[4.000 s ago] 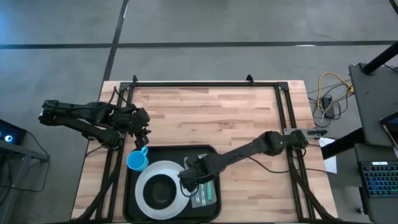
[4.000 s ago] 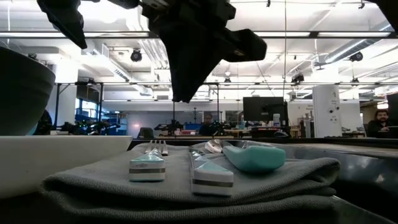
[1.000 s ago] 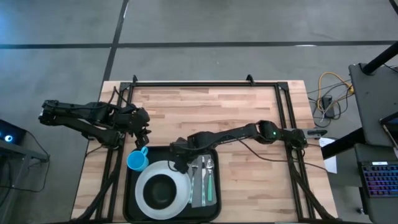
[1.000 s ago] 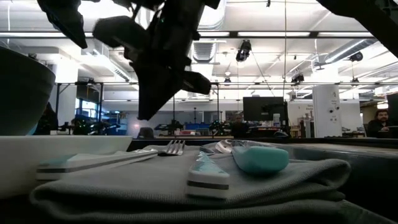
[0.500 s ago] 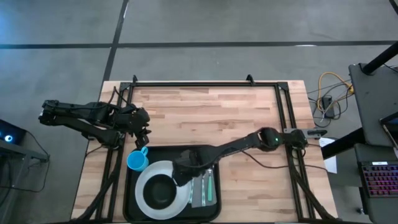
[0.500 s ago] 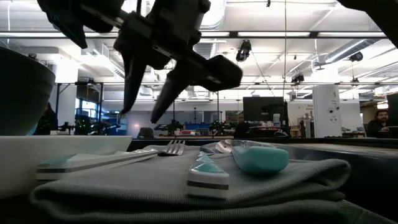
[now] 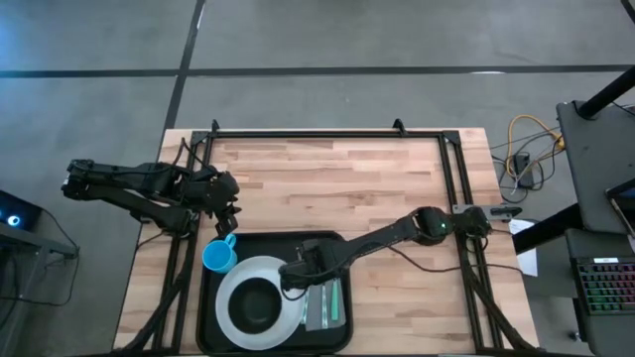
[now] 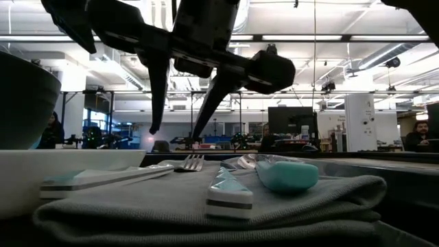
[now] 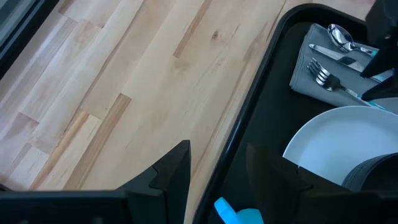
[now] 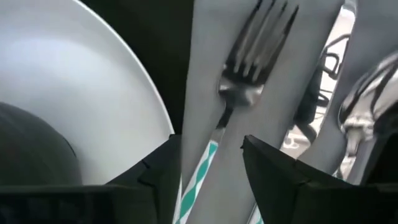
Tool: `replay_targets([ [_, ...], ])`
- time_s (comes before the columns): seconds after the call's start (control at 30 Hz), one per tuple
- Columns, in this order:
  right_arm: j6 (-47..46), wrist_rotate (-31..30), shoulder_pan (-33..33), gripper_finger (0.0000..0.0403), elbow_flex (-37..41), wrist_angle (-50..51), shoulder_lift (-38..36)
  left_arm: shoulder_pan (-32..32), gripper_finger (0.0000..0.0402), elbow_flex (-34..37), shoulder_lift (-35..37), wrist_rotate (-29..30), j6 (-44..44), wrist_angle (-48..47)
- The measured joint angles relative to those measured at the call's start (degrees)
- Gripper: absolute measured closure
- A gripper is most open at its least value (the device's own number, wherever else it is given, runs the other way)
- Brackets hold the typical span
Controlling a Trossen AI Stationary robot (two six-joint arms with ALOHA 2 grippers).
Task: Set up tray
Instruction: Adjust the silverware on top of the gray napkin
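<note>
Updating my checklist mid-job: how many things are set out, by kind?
Black rectangular plastic tray: 1
Round white plate: 1
Dark bowl: 1
Blue cup: 1
Grey cloth napkin: 1
Teal-handled metal cutlery (fork, knife, spoon): 3
Total: 8

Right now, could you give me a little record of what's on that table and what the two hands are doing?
tray: black, at the table's near edge
white plate: on tray, dark bowl on it
grey napkin: on tray beside plate
fork: on napkin, handle tilted toward the plate
blue cup: tray's far left corner
right hand: open, above the fork
left hand: waiting, just beyond the cup
</note>
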State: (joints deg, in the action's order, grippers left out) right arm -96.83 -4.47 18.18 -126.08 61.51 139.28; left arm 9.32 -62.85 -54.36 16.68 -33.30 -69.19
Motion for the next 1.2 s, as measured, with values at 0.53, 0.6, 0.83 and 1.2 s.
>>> replay_targets([
  [0.53,-3.5,1.4,1.0,0.0259,1.0,-2.0,3.2,0.0,0.0265,0.9,0.0,0.0,0.0,0.0],
  [0.6,-3.3,1.5,1.0,0.0257,0.9,-0.5,3.0,0.0,0.0265,1.0,0.0,0.0,0.0,0.0],
  [0.83,-3.0,1.5,1.1,0.0262,0.9,-0.5,3.0,0.0,0.0265,1.4,0.0,0.0,0.0,0.0],
  [1.2,-0.4,1.4,1.0,0.0339,1.0,-2.3,3.0,0.0,0.0265,2.2,0.0,0.0,0.0,0.0],
])
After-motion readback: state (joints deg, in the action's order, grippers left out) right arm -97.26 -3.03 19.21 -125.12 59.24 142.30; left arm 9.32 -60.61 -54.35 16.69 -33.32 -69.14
